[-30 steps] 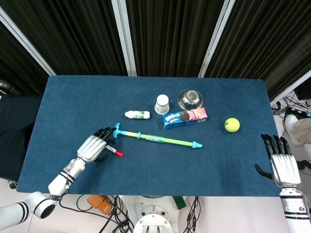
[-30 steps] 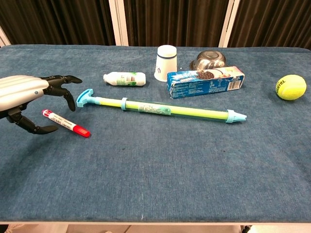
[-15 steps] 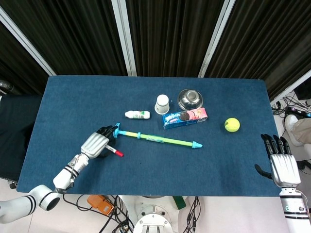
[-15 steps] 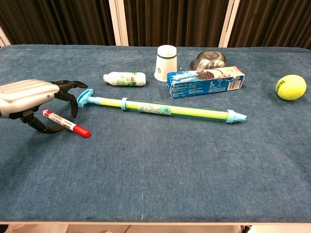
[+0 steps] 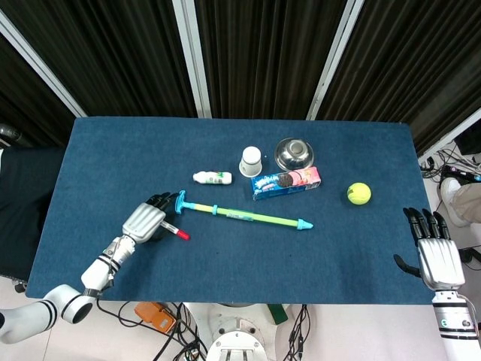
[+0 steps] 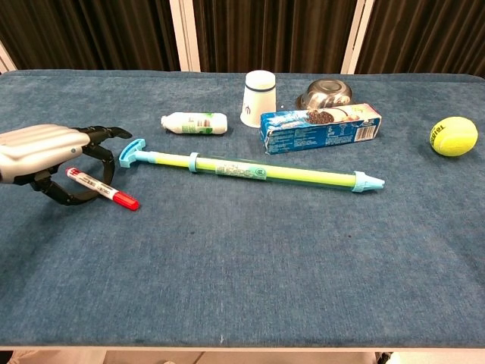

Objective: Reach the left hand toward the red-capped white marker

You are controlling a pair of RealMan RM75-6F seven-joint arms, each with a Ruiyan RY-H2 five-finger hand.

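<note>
The red-capped white marker (image 5: 177,232) (image 6: 103,189) lies on the blue table (image 5: 248,263), near the front left. My left hand (image 5: 146,222) (image 6: 44,148) hovers over its white end. The fingers arch over the far side and the thumb curls along the near side, and a gap still shows between them. The red cap sticks out to the right of the hand. My right hand (image 5: 435,256) hovers above the table's front right corner with its fingers straight and apart, holding nothing; only the head view shows it.
A long green-yellow pump toy (image 5: 242,216) (image 6: 250,171) lies just right of the left hand, its T-handle beside the fingertips. Behind it are a small white bottle (image 5: 213,178), a paper cup (image 5: 251,161), a steel bowl (image 5: 294,153), a cookie box (image 5: 286,182) and a tennis ball (image 5: 359,193).
The left hand has moved forward and lowered over the marker, and its fingers and thumb have curled closer around it. The marker shifted slightly. The right hand has not moved.
</note>
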